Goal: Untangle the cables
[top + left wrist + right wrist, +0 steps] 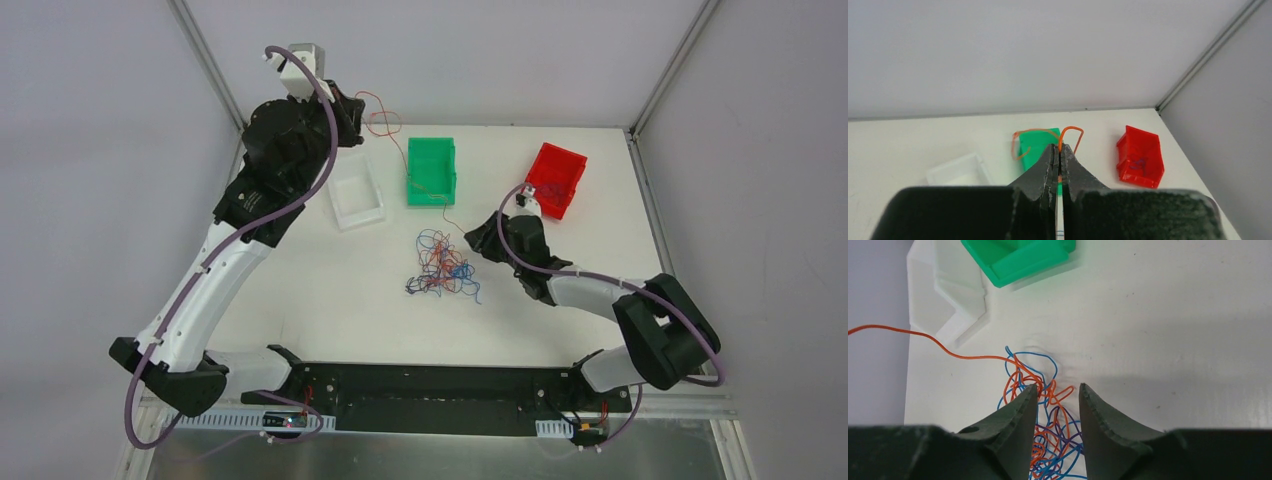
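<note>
A knot of thin blue, orange-red and purple cables (441, 266) lies mid-table; it also shows in the right wrist view (1048, 405). One orange-red cable (405, 150) runs from the knot up past the green bin to my left gripper (352, 103), raised at the back left. In the left wrist view my left gripper (1060, 147) is shut on that orange cable (1070, 131), which loops above the fingertips. My right gripper (482, 238) sits low beside the knot's right side; in its wrist view it (1058, 389) is open with the knot between the fingers.
A white tray (356, 192), a green bin (431, 171) and a red bin (556, 178) stand along the back; the red bin holds some purple wire (1138, 163). Walls close in at the back and sides.
</note>
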Robot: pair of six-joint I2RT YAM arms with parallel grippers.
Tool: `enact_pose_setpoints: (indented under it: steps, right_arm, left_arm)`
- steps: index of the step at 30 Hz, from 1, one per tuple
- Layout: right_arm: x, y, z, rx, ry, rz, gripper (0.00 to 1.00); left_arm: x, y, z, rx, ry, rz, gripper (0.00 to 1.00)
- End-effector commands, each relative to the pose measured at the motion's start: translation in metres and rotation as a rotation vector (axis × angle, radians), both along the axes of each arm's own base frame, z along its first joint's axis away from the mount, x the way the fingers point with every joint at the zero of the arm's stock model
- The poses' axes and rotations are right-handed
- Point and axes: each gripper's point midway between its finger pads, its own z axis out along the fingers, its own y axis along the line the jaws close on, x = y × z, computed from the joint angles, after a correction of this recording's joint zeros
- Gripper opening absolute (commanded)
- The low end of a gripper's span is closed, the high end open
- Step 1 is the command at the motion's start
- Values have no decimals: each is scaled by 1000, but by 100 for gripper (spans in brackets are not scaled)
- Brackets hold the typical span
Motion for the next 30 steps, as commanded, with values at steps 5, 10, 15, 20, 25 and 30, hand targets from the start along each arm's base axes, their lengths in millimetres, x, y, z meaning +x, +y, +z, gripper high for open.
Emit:
enact_pose_setpoints:
  steps: [5, 10, 15, 20, 25, 30]
  right_arm:
    - [2, -9, 38, 32, -130, 0, 43]
    - [-5, 4, 51, 38, -175, 107, 39]
    - [-6, 12, 57, 53, -205, 156, 39]
    - [1, 12, 63, 33, -228, 145, 40]
    - [14, 18, 81, 46, -248, 136, 40]
    - [37, 26, 103, 48, -266, 111, 39]
  left_arm:
    - [16, 4, -9, -67, 47, -61, 0]
    - [18, -13, -21, -47, 78, -143, 0]
    - [18, -29, -24, -37, 93, -226, 0]
    - [31, -45, -27, -26, 110, -272, 0]
    - [57, -60, -31, -4, 123, -290, 0]
    - [94, -68, -38, 8, 145, -281, 0]
